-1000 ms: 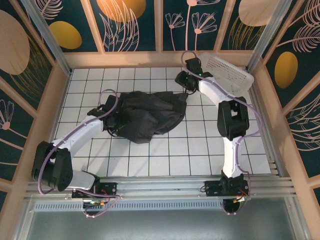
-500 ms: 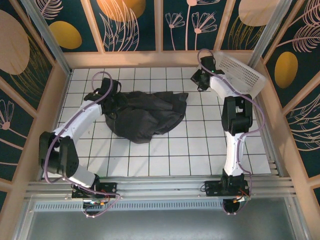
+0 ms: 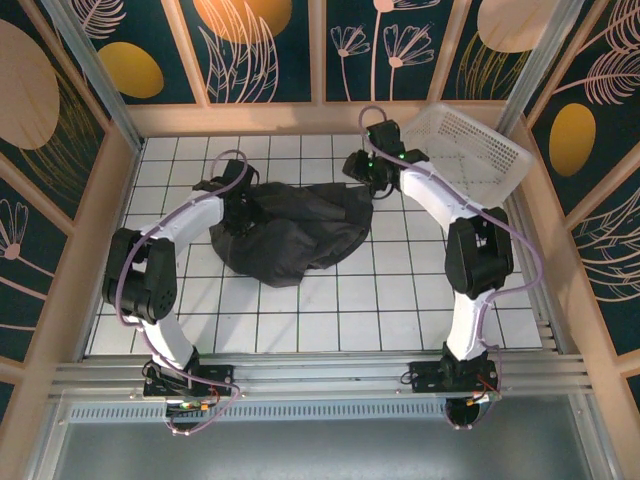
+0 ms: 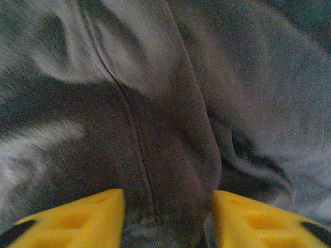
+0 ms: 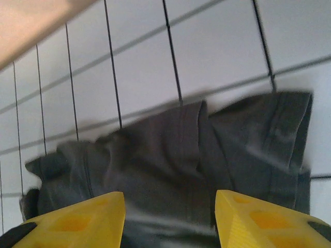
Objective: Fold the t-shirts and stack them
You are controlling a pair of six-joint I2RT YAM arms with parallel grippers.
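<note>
The t-shirt (image 3: 290, 235) lies crumpled just above centre in the overhead frame, my left gripper (image 3: 243, 208) at its left edge with fingers (image 4: 77, 217) apart astride a fold, pinching or not I cannot tell, my right gripper (image 3: 362, 172) spread over its upper-right corner, near the basket (image 3: 480, 150).

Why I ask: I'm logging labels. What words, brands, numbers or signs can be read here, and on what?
None can be read. The t-shirt is plain dark fabric; the white basket is unmarked; the wall panels carry only leaf and disc patterns, no lettering.
</note>
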